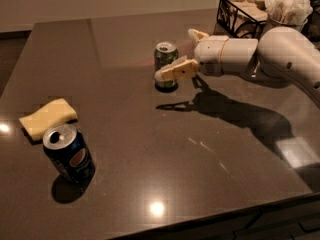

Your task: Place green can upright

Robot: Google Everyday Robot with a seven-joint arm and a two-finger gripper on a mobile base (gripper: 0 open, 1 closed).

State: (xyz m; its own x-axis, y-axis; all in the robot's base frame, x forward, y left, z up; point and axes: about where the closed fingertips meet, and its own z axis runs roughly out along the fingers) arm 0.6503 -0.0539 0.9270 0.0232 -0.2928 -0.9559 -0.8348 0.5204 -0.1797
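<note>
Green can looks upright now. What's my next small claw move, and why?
Probably draw the claw straight back to the right. The green can stands upright on the table, and the open claw sits right beside its upper part; sweeping sideways might tip it.
</note>
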